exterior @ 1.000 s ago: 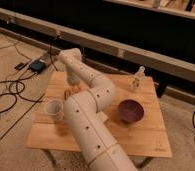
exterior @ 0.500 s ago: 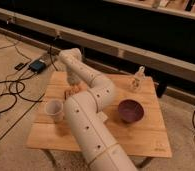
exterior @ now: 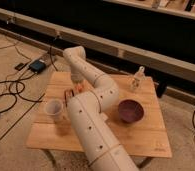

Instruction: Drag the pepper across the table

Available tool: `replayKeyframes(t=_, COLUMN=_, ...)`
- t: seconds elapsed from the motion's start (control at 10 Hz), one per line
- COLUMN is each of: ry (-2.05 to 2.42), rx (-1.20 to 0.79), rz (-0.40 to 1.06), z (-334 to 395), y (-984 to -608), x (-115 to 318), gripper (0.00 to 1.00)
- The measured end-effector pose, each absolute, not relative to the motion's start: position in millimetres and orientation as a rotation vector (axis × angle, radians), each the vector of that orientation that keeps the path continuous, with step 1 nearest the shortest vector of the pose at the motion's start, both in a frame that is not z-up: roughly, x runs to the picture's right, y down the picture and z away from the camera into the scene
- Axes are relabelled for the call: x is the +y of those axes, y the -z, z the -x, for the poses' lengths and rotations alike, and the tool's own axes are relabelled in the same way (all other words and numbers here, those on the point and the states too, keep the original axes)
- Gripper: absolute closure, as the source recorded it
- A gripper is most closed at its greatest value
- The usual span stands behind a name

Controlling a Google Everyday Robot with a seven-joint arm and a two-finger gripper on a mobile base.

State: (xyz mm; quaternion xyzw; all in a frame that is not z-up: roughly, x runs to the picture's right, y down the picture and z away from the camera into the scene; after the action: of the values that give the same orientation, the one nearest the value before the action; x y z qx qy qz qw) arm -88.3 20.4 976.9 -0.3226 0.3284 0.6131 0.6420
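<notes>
The arm point(exterior: 93, 120) hides most of the gripper point(exterior: 75, 83), low over the planked bench point(exterior: 141, 134), left of centre; open or closed, I cannot tell. The pepper point(exterior: 80, 87) peeks out beside it. Dark cables point(exterior: 11, 92) cross the floor point(exterior: 16, 57).

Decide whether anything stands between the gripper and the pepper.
Nothing visible does. The gripper is right by the pepper, low over the table; the white cup and purple bowl stand off to the sides.

Other items in frame.
White cup point(exterior: 54, 107) left of centre; purple bowl point(exterior: 130, 110) right of centre; pale bottle point(exterior: 137, 79) upright above it; black cables point(exterior: 11, 92) and dark box point(exterior: 38, 65) at left.
</notes>
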Motion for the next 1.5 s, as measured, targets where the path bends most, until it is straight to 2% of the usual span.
replayKeyframes(t=1.0, ry=-1.408, rx=0.803, rz=0.81, z=79.5, y=-973.2, x=65.4, gripper=0.87)
replayKeyframes(t=1.2, ry=-1.365, rx=0.795, rz=0.833, z=83.8, y=-959.1, x=83.3, gripper=0.87)
replayKeyframes(t=1.5, ry=-1.255, rx=0.782, rz=0.858, z=82.7, y=-920.2, x=132.4, gripper=0.87)
